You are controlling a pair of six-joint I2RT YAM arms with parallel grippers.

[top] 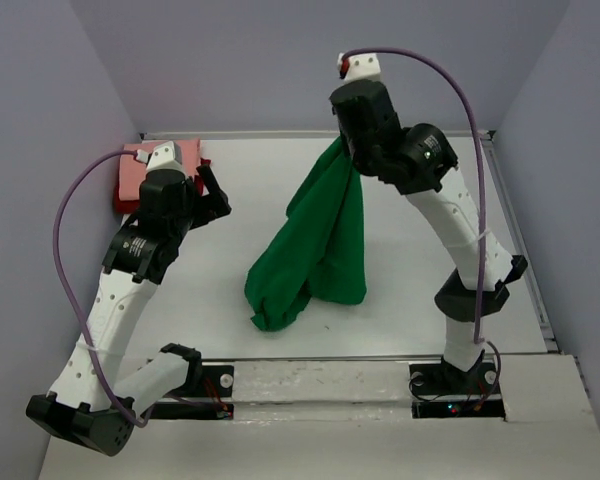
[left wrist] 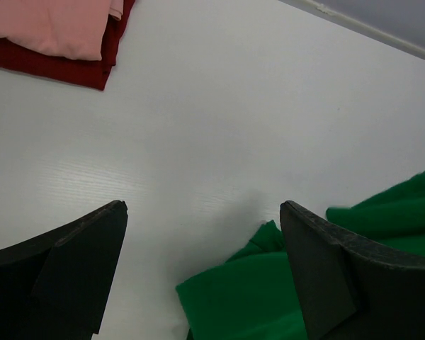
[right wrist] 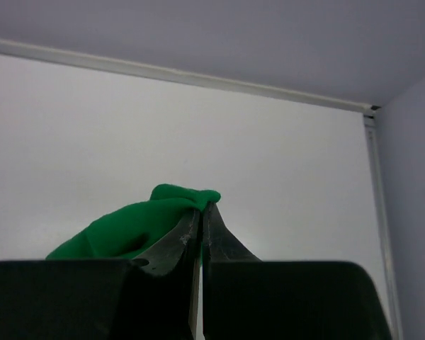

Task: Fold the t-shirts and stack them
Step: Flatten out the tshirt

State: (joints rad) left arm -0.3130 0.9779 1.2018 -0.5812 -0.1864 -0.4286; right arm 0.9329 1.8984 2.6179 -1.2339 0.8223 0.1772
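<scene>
A bright green t-shirt (top: 318,240) hangs in a long drape from my right gripper (top: 346,148), which is shut on its top edge; its lower end rests bunched on the table. The pinched green cloth (right wrist: 138,227) shows beside the closed right gripper (right wrist: 203,207). A salmon-pink t-shirt (top: 140,167) lies folded on a dark red t-shirt (top: 126,205) at the far left corner; both pink (left wrist: 57,25) and red (left wrist: 49,65) show in the left wrist view. My left gripper (top: 216,198) hovers open, empty, to the left of the green shirt (left wrist: 269,290).
A raised rim (top: 280,134) runs along the far side of the white table (top: 240,240) and another along the right side (top: 525,250). Grey walls close in on three sides. Both arm bases (top: 450,380) sit at the near edge.
</scene>
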